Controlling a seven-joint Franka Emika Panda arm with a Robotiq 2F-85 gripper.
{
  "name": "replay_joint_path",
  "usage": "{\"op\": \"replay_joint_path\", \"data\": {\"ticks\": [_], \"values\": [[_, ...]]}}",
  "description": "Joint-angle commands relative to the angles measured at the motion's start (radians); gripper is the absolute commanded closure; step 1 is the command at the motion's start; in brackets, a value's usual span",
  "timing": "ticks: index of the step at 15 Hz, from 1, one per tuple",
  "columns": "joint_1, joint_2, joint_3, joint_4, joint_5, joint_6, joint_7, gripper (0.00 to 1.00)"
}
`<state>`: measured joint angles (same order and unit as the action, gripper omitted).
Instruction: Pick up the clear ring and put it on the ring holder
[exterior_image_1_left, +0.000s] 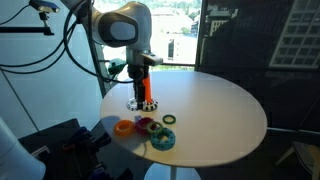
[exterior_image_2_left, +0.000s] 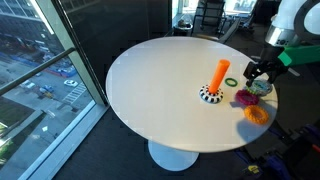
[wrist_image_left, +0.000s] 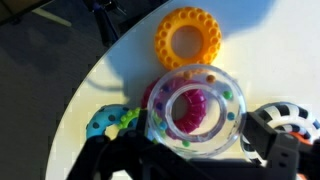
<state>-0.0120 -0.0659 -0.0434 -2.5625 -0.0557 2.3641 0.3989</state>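
Note:
In the wrist view the clear ring (wrist_image_left: 196, 110), see-through with small coloured beads inside, fills the space between my gripper's (wrist_image_left: 200, 142) dark fingers, which are shut on its sides. It hangs above a magenta ring (wrist_image_left: 190, 108). The ring holder, an orange-red peg (exterior_image_2_left: 221, 74) on a round black-and-white base (exterior_image_2_left: 209, 96), stands on the white round table (exterior_image_2_left: 160, 90). In an exterior view my gripper (exterior_image_2_left: 262, 74) is beside the peg, over the cluster of rings. The base's edge shows at the right of the wrist view (wrist_image_left: 290, 120).
An orange ring (exterior_image_1_left: 124, 127), the magenta ring (exterior_image_1_left: 147, 125), a blue toothed ring (exterior_image_1_left: 163, 138) and a small green ring (exterior_image_1_left: 169, 120) lie near the table edge. The orange ring (wrist_image_left: 188, 38) and the blue ring (wrist_image_left: 110, 122) also show in the wrist view. Windows surround the table.

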Motion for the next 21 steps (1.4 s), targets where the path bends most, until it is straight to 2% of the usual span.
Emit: {"op": "replay_joint_path", "data": {"ticks": [1, 9, 21], "values": [[-0.003, -0.046, 0.018, 0.074, 0.038, -0.115, -0.033, 0.31], [0.016, -0.065, 0.069, 0.228, 0.103, -0.246, -0.015, 0.31], [0.056, 0.057, 0.120, 0.409, 0.083, -0.262, 0.079, 0.31]]}}
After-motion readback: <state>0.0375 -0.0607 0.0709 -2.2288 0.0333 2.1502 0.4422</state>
